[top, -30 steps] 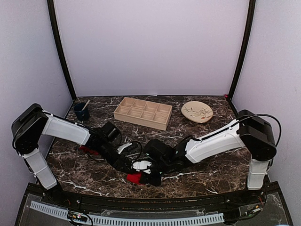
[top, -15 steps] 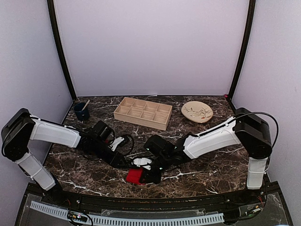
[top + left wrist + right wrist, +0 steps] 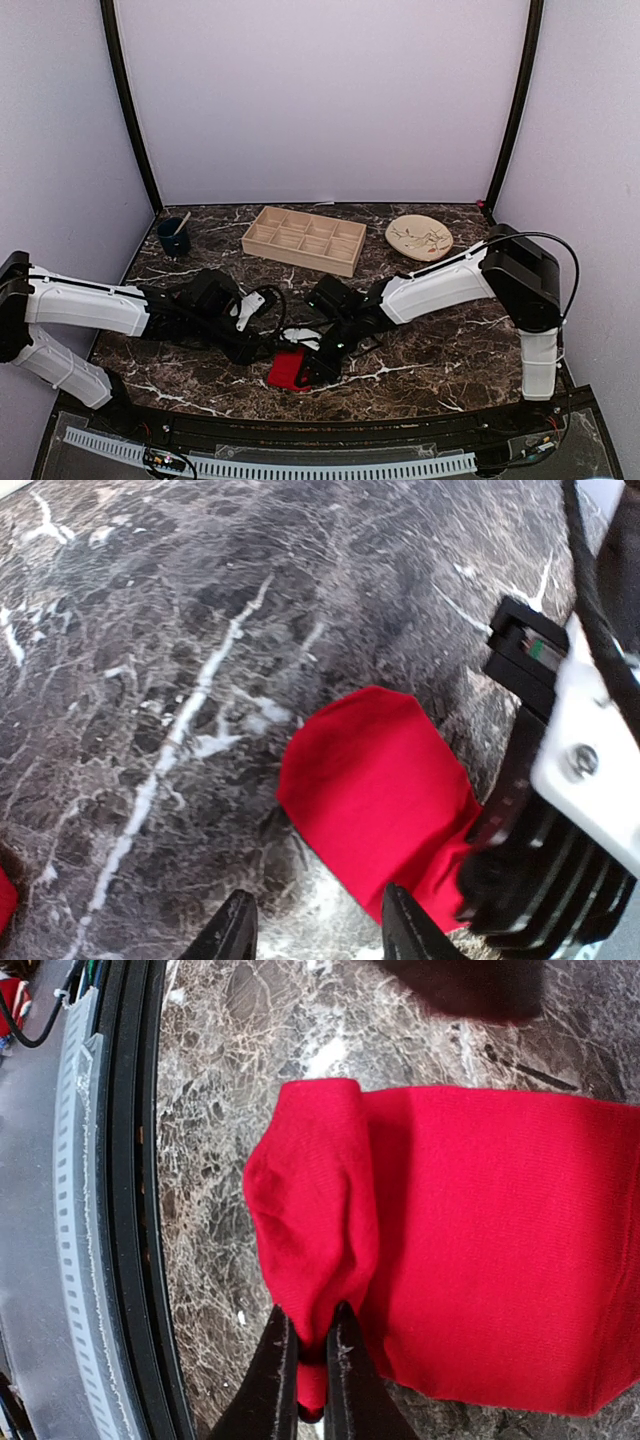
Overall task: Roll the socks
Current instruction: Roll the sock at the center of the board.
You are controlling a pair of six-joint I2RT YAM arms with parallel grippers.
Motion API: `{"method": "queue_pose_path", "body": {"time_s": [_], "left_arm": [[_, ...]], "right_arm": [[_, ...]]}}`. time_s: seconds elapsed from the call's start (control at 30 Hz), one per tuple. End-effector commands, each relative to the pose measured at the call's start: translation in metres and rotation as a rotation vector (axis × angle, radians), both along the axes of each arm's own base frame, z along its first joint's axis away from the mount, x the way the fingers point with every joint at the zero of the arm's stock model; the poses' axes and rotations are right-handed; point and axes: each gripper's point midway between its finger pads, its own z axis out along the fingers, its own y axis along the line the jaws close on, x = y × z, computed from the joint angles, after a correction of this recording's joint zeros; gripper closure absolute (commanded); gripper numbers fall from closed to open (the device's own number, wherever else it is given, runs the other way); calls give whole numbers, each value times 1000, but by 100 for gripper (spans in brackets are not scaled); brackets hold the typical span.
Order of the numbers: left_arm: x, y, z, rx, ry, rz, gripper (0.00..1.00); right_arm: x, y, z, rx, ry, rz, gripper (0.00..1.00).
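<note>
1. Presently, the red socks (image 3: 288, 370) lie on the marble table (image 3: 450, 340) near its 6 o'clock edge, in the overhead view; whether the bundle is one sock or two stacked cannot be told.
2. Right gripper (image 3: 312, 1360): fingers together, clamped on a raised fold of the socks; in its own view that fold sits at 9 o'clock of a broad flat part, which lies spread on the table.
3. Left gripper (image 3: 318, 932): fingers apart, nothing between them; in its own view it sits low at 6 o'clock of the fabric's rounded end, one fingertip just beside the red edge; contact cannot be told.
4. Seen from overhead, the left gripper stands at 10 o'clock of the socks and the right gripper at 3 o'clock, both close in.
5. Wooden tray (image 3: 298, 257) at the table's 12 o'clock; plate (image 3: 419, 238) at 1 o'clock; dark cup (image 3: 172, 245) at 10 o'clock; all well apart from the socks.
</note>
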Motion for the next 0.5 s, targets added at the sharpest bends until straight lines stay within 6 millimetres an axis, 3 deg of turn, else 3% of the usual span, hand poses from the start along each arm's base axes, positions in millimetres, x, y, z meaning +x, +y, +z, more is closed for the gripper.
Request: {"method": "queue_pose_path", "body": {"time_s": [0.0, 0.47], "left_arm": [[-1, 3, 1, 21, -63, 36, 56], [-38, -14, 20, -54, -197, -107, 56]], "right_arm": [[-4, -11, -14, -68, 84, -10, 99], [-3, -9, -17, -89, 192, -4, 99]]}}
